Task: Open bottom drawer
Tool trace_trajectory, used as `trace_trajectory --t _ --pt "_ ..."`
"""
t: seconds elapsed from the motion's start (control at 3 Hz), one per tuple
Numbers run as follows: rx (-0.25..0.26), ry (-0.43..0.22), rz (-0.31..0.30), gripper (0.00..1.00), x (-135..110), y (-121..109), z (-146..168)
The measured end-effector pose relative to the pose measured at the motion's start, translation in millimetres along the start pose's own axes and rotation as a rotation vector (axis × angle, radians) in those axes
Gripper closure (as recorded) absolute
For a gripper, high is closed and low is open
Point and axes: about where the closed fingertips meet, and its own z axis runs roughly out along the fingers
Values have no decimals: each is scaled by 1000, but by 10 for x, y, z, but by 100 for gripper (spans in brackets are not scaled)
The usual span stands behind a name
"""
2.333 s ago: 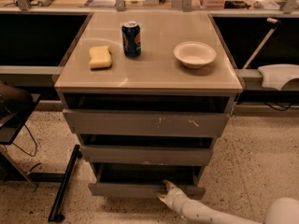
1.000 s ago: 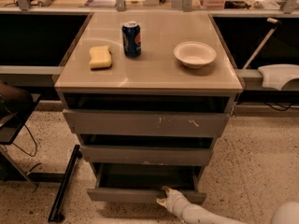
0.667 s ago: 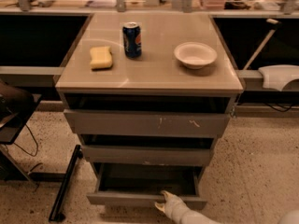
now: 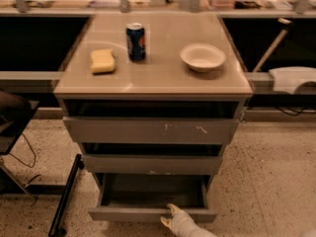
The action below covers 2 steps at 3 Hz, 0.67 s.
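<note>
- The white robot arm's gripper is at the bottom edge of the view. It rests against the top edge of a drawer front, a little right of the middle. How far it is open, and whether it holds the panel, I cannot tell.
- The plain grey-brown bottom drawer is the lowest of three in the cabinet. It stands open, with its flat front panel forward of the two above, and its shallow grey box shows.
- A speckled beige stone floor lies around the cabinet. A black metal bar leans at a slant on the left.
- Above the open drawer sits the mid-sized grey drawer front, and above that the widest grey drawer front with white scratch marks.
- The flat beige cabinet top carries three things, well apart: a yellow rectangular sponge on the left, a dark blue soda can upright just behind it to the right, and a white round bowl on the right.
- A white curved object lies on the ledge at the far right.
</note>
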Motion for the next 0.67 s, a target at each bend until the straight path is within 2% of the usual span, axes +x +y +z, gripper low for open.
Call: trace_trajectory --t 0.33,0.67 --pt "0 0 0 100 -36 -25 -40" --pt "6 -27 -6 100 -159 119 -98"
